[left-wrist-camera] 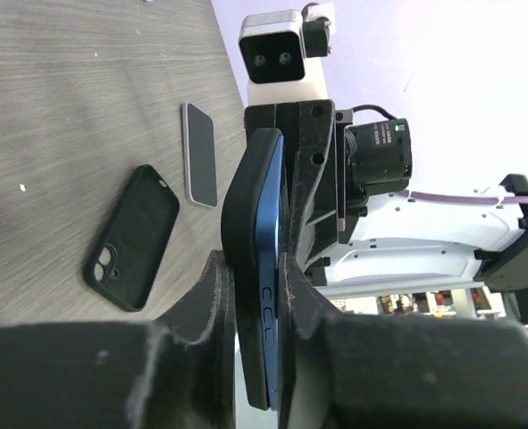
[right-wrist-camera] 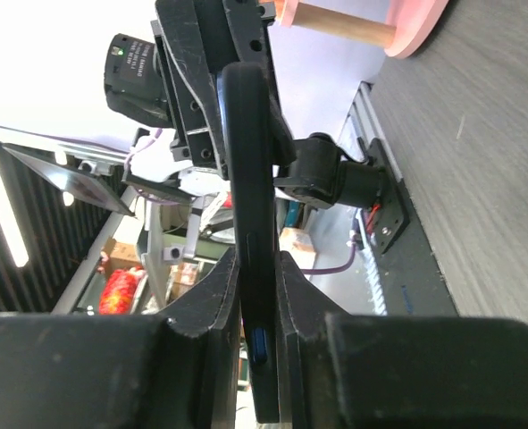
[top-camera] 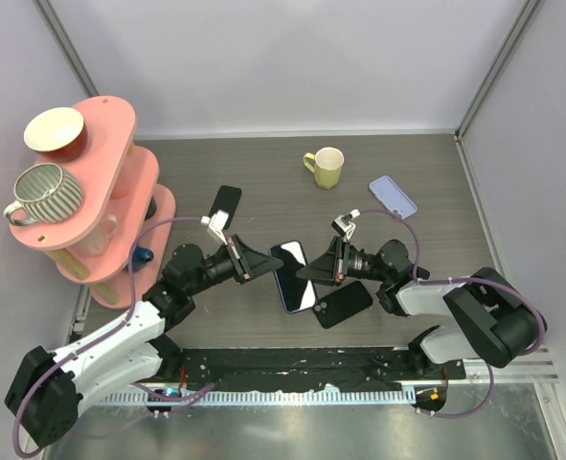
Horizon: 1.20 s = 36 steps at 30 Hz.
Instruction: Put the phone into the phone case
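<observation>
A blue phone (top-camera: 292,276) lies against a black phone case and is held off the table between both grippers. In the left wrist view the phone's blue edge (left-wrist-camera: 272,268) sits against the black case (left-wrist-camera: 242,214), and the far end looks not fully seated. My left gripper (left-wrist-camera: 256,277) is shut on the phone and case together, and it also shows in the top view (top-camera: 263,263). My right gripper (right-wrist-camera: 255,268) is shut on the other end, where a blue button shows through the case edge (right-wrist-camera: 246,152). It also shows in the top view (top-camera: 323,268).
A second black case (top-camera: 343,303) lies on the table under the right gripper. A dark phone (top-camera: 225,204), a lavender phone (top-camera: 393,196) and a yellow mug (top-camera: 326,167) sit further back. A pink shelf (top-camera: 120,182) with cups stands at the left.
</observation>
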Available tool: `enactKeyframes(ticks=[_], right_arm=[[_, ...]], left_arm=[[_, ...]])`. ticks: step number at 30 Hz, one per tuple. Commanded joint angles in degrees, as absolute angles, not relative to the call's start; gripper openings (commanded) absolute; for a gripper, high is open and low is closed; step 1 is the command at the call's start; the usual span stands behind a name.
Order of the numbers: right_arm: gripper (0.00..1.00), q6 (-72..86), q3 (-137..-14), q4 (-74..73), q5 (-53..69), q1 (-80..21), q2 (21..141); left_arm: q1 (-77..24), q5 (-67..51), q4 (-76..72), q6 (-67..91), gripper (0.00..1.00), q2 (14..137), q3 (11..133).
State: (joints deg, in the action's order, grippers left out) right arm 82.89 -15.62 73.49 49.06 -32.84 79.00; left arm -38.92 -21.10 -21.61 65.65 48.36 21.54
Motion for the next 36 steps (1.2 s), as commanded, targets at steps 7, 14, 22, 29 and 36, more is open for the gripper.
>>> enactKeyframes(ticks=[7, 14, 22, 29, 36], right_arm=[[0.34, 85.4, -17.5, 95.4, 49.5, -33.3, 78.3], [0.04, 85.4, -19.0, 95.4, 47.7, -33.4, 78.0], [0.01, 85.7, -20.4, 95.1, 43.7, -33.2, 77.9], [0.01, 85.0, -20.7, 95.1, 41.0, -32.2, 80.2], [0.09, 85.7, -22.0, 95.1, 41.3, -32.0, 82.7]], left_arm=[[-39.1, -24.9, -19.3, 60.1, 0.00, 50.0, 24.5], [-39.1, -27.2, -20.5, 61.3, 0.24, 50.5, 24.9], [-39.2, -28.8, -28.6, 65.7, 0.53, 50.5, 20.3], [-39.2, -28.7, -28.9, 67.1, 0.41, 47.9, 17.4], [-39.2, -28.1, -26.0, 68.0, 0.05, 47.3, 17.5]])
